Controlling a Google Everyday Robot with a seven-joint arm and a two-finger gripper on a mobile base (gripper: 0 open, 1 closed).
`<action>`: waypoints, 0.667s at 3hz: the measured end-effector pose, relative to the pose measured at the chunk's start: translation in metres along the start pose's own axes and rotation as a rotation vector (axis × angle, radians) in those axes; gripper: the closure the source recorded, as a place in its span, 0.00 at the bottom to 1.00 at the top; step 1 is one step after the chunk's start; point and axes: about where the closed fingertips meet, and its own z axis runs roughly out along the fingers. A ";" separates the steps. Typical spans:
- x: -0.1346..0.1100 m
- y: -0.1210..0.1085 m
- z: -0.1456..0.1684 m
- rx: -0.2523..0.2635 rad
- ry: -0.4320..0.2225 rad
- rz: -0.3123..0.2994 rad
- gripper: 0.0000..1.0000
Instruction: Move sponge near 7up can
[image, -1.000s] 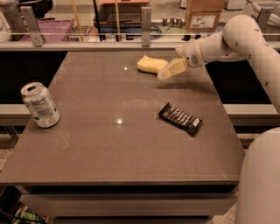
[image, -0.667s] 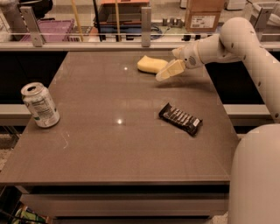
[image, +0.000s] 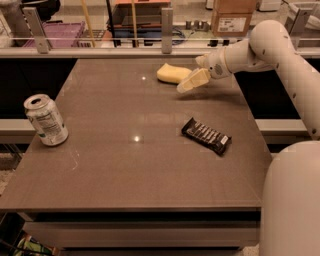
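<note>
The sponge (image: 172, 73) lies flat near the far edge of the table (image: 125, 175), right of the middle, its long side running roughly left to right. The gripper (image: 184, 86) sits just beside the sponge's right end, low over the table and pointing down and to the left; whether it is parted or closed cannot be told from this angle, and it does not hold the sponge. The white arm (image: 265, 47) reaches in from the right, bent at an elbow above the table's far right corner. A black snack wrapper (image: 206, 135) lies nearer the front, right of centre, well apart from the sponge. The 7up can (image: 46, 120) stands upright close to the left edge, far from the sponge. Bare tabletop stretches between sponge and can. A rail (image: 100, 49) runs behind the far edge.
</note>
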 end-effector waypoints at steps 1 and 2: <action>-0.011 0.014 -0.007 0.061 0.031 0.029 0.00; -0.037 0.033 -0.019 0.170 0.058 0.058 0.00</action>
